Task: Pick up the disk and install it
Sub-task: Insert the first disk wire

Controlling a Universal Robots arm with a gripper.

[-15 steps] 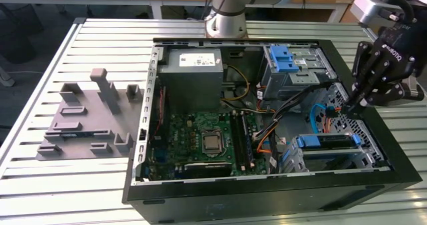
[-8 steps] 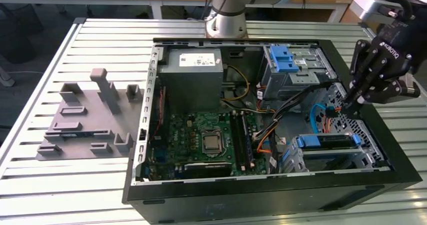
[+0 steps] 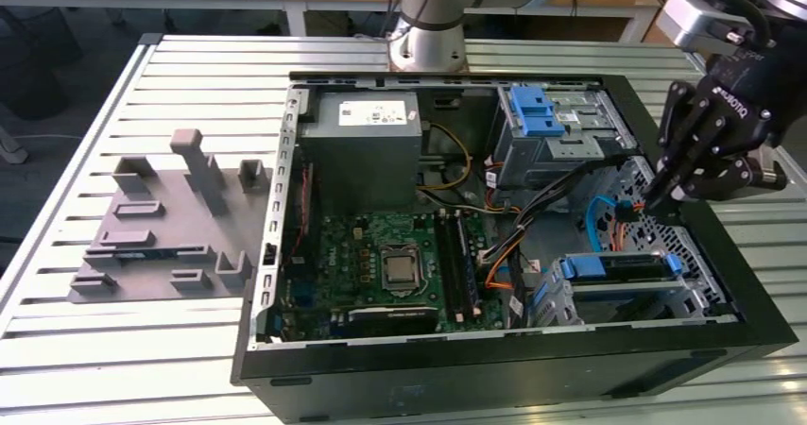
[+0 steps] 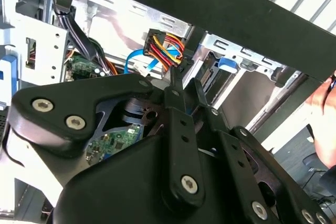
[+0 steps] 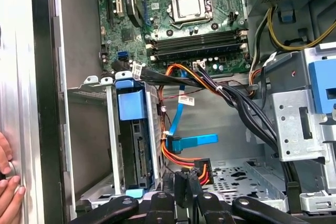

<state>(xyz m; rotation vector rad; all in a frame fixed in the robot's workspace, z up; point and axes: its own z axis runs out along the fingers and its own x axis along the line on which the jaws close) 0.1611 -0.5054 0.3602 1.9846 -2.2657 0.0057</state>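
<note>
- We find an open computer case [image 3: 505, 359] lying on the slatted counter [image 3: 76, 142], with a grey fixture plate [image 3: 164, 227] beside it toward the exterior view's left.
- Inside the case we note the motherboard [image 3: 391, 255], the grey power supply box [image 3: 366, 151] and a metal drive cage with a blue latch [image 3: 536, 118].
- The disk [image 5: 134, 140], with its blue carrier frame, sits upright in the drive bay [image 5: 110, 129] by the case wall; in the exterior view its blue edge [image 3: 611, 266] shows in the bay nearest the camera.
- Black cable bundles [image 5: 247, 108], orange-red-yellow wiring [image 5: 184, 156] and a blue ribbon cable [image 5: 191, 142] cross the space beside the bay, between the disk and the claw.
- The claw [image 5: 181, 190] hangs inside the case by its wall on the exterior view's right [image 3: 656, 203], fingers drawn together with tips nearly meeting.
- Its tips are at the multicoloured power connector [image 4: 165, 51]; we cannot tell whether they grip it.
- A person's hand [image 5: 8, 182] rests on the counter's outer edge.
</note>
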